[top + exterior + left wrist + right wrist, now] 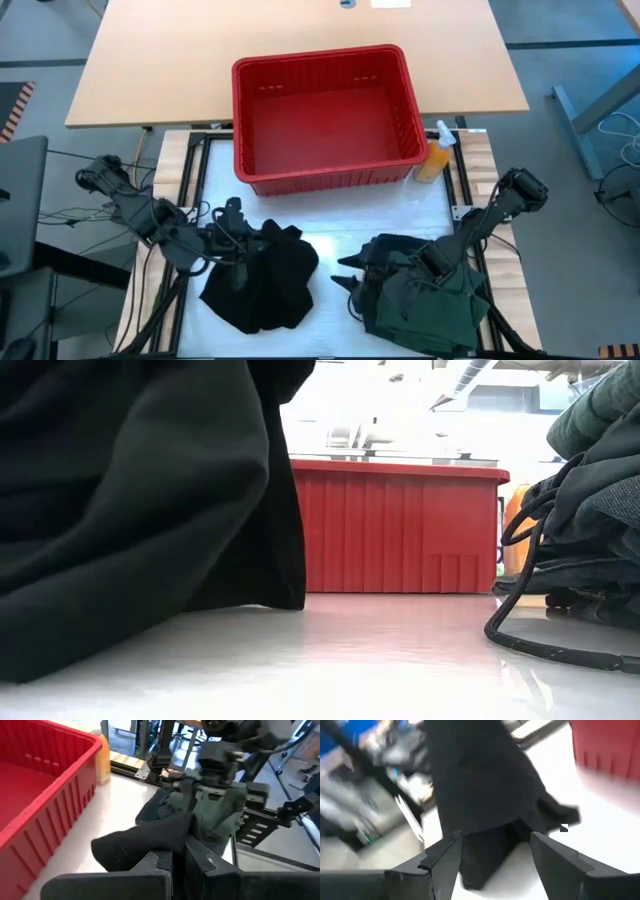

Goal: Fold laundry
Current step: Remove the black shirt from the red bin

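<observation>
White tabletop [330, 215] | black garment [262, 285] hangs vertically, left gripper [232, 222] clamped

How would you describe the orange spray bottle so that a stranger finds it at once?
Start at the big red basket in the middle of the table. Beside its right corner, nearest the right arm, stands the orange spray bottle. It is the only small, upright, bright thing; the garments nearby are dark and soft.

Left tool [238, 243] clamped (low), right tool [350, 272] agape.
</observation>
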`<state>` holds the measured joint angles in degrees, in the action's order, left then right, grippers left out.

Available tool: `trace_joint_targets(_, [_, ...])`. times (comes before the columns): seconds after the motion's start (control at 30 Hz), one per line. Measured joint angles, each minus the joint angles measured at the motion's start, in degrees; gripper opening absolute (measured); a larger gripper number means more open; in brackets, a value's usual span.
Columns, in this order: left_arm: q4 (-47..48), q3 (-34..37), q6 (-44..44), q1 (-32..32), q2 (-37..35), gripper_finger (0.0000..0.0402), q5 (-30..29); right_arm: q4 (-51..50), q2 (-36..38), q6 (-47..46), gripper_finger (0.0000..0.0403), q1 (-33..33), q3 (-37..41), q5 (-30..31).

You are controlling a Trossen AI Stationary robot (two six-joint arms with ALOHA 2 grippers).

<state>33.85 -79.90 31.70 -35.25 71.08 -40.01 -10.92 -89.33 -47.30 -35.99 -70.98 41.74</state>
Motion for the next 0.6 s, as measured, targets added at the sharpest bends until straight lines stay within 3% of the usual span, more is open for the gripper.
trace_joint_targets(0.33, [-1.73, 2.49, 0.61, 2.80, -0.76, 0.0000, 5.25, 4.29, -3.21, 74.70, 0.0265, 0.83, 0.00, 0.22])
trace_joint_targets(0.5, [-4.49, 2.47, 1.53, 4.32, -0.81, 0.0000, 7.16, 9.67, -7.91, 96.96, 0.0265, 1.38, -0.35, 0.95])
trace_joint_targets(0.6, [-4.43, 2.47, 4.69, 5.84, -1.06, 0.0000, 9.23, 12.03, -11.41, 106.29, 0.0265, 1.38, -1.24, 7.83])
